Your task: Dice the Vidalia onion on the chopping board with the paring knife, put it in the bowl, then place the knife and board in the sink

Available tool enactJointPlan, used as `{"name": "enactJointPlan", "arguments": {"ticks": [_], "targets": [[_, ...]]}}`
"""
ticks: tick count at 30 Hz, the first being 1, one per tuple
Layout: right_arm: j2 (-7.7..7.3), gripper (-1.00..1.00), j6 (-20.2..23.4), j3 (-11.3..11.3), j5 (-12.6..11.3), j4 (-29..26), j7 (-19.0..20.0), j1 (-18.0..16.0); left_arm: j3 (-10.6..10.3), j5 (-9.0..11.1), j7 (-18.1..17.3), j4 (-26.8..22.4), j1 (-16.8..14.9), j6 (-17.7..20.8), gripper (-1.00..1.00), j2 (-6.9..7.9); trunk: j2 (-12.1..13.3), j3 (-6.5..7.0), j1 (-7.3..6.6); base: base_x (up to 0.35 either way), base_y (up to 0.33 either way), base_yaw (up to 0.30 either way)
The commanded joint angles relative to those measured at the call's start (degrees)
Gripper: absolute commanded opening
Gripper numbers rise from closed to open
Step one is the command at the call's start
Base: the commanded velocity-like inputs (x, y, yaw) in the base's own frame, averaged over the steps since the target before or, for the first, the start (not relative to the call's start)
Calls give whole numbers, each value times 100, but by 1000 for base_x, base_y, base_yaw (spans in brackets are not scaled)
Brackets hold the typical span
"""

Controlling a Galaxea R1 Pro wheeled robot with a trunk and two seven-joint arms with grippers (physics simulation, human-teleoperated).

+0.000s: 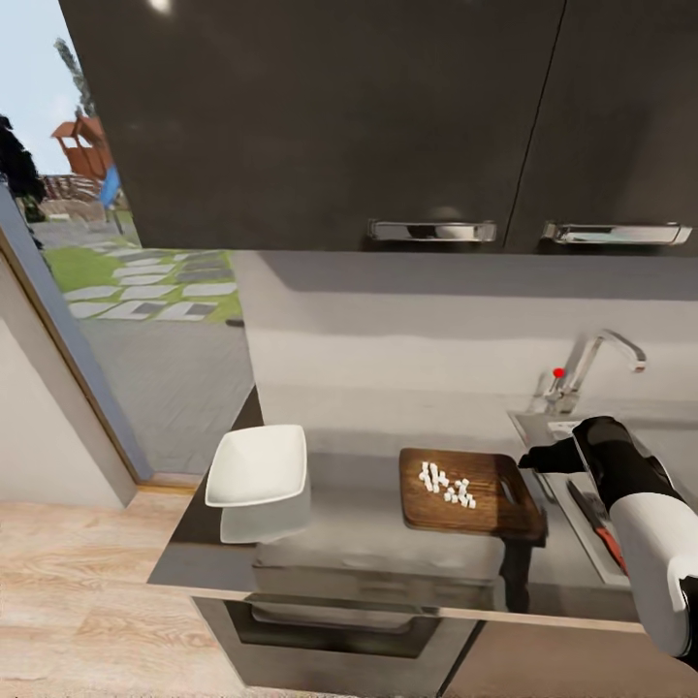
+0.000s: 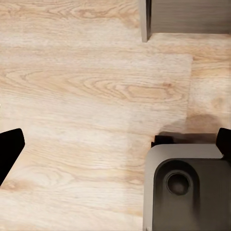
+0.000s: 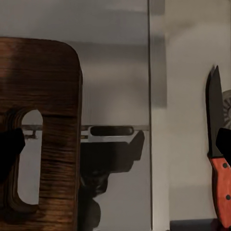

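Note:
The wooden chopping board (image 1: 485,509) lies on the countertop next to the sink (image 1: 530,423), with a heap of white diced onion (image 1: 447,486) on it. Further left stands the white bowl (image 1: 257,466), with nothing in it. The paring knife (image 1: 598,523), black blade and orange-red handle, lies inside the sink. My right gripper (image 1: 545,457) hovers open over the board's slotted handle end. In the right wrist view the board (image 3: 53,110) sits under one fingertip (image 3: 9,150) and the knife (image 3: 215,144) by the other. My left gripper (image 2: 115,144) hangs open over the floor.
A chrome faucet (image 1: 603,361) rises behind the sink. Dark upper cabinets (image 1: 320,116) with metal handles hang over the counter. An oven front (image 1: 330,620) sits below the counter. A glass door (image 1: 126,291) opens at the left. Below the left gripper sit wooden floor (image 2: 86,86) and the robot's base (image 2: 187,187).

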Motion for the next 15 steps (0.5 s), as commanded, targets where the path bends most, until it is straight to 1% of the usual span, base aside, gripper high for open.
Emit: {"name": "enactJointPlan", "arguments": {"ticks": [1,5,15], "targets": [[3,100,14,-20,60,-7,53,-5,-50,53,0,22,-11,-36,100,-2,-13,-22,3,0,150,0],[3,100,17,-23,60,-9,58,-4,-50,52,0,26,-11,-36,100,-1,-13,-59,3,0,79,0],[3,100,19,-26,60,-7,60,-4,-50,53,0,27,-10,-36,100,-1,-13,-151,3,0,5,0]]}}
